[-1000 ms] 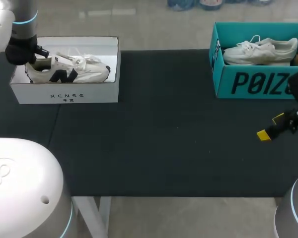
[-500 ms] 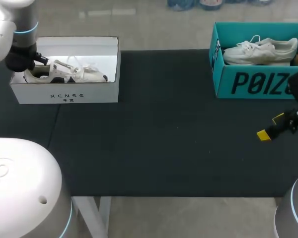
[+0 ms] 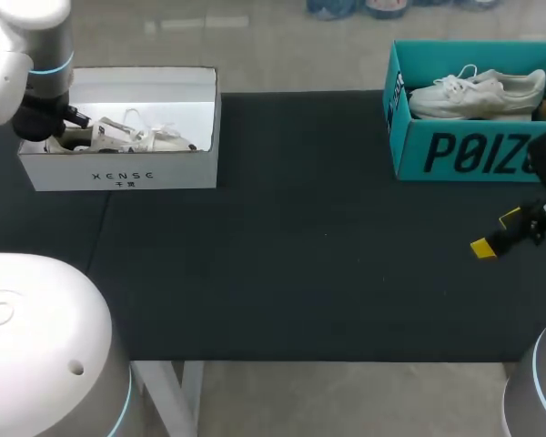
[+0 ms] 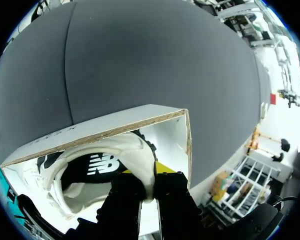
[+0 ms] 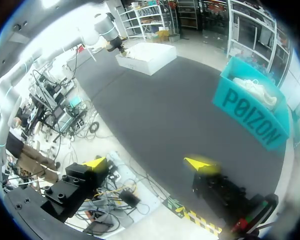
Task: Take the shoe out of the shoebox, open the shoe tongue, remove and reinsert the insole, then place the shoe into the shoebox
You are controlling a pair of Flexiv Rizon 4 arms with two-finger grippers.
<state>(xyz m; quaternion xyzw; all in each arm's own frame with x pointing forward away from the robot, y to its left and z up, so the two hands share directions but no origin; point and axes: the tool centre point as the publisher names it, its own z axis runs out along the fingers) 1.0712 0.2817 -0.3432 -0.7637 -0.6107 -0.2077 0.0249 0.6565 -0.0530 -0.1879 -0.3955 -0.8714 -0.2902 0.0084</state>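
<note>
The shoe (image 3: 136,138) lies low inside the white shoebox (image 3: 118,173) at the worktop's (image 3: 300,264) far left corner. Its long axis runs along the box and the far edge, heel end at my left gripper (image 4: 149,181), which pinches the collar rim there. Whether that gripper lets go or lifts, I judge its way out is straight up past the box walls; my right gripper (image 3: 497,233), spread wide and empty, hangs well apart near the right edge.

Dark lettering stands on the white box (image 3: 168,173) front, large dark letters on the teal box (image 3: 409,157) side, a white logo inside the shoe (image 4: 85,172).
</note>
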